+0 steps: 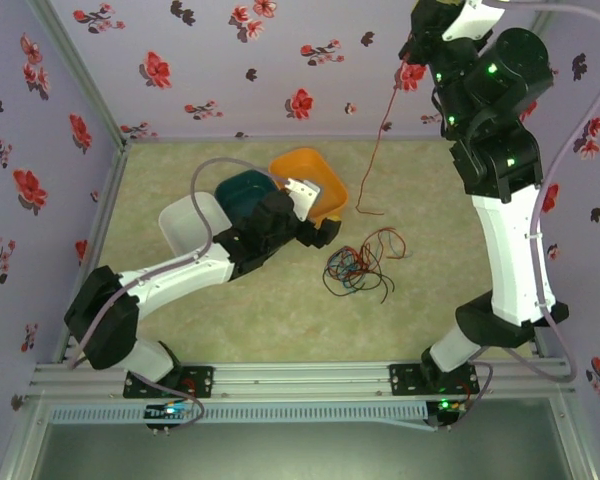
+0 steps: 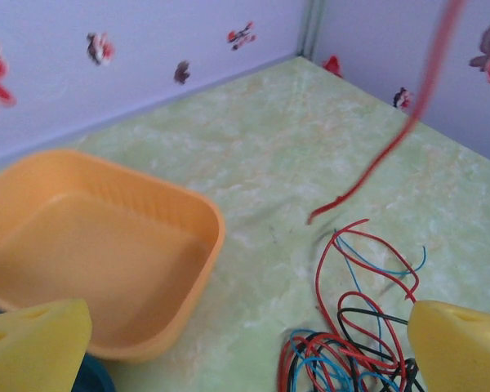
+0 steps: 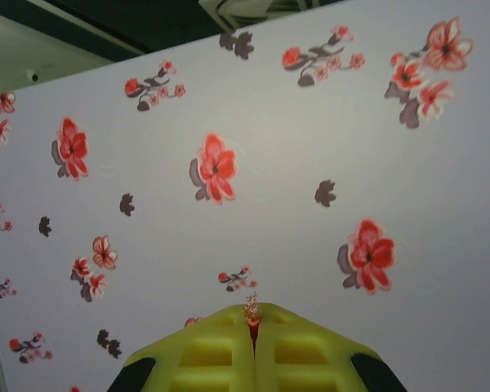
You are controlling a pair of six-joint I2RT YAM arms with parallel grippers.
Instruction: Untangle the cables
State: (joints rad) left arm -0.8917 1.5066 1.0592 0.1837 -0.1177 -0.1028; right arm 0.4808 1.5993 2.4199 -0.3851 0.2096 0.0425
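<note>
Because the cables (image 1: 358, 268) are thin, light wires with soft insulation, I judge that they weigh almost nothing and have little stiffness: they bend at once, spring back into loops, and can slip out of a weak pinch. Red, black and blue strands lie in a small knotted heap on the surface (image 1: 230, 310), in front of the orange bin (image 1: 310, 180) and near the middle.

One red wire (image 1: 380, 130) is lifted out of this heap. The right end effector (image 3: 251, 327) is raised high in front of the flowered wall (image 3: 269, 163), and its fingers are pressed together on the top end of this wire, whose bare copper tip sticks out between them. The wire hangs down in a long slack line, and its lower end curls on the surface just beside the heap. Whether it is caught in a loop there, I cannot tell.

The left end effector (image 2: 245, 327) hovers low between the orange bin and the heap with its yellow fingers (image 2: 457, 343) spread wide and nothing between them.

A good place to take hold is a single outer loop or a free end, not the dense middle, because a pull there probably tightens the knot. The pinch must be firm, since the insulation looks smooth. A slow pull is safer, as the light heap may be dragged along.
</note>
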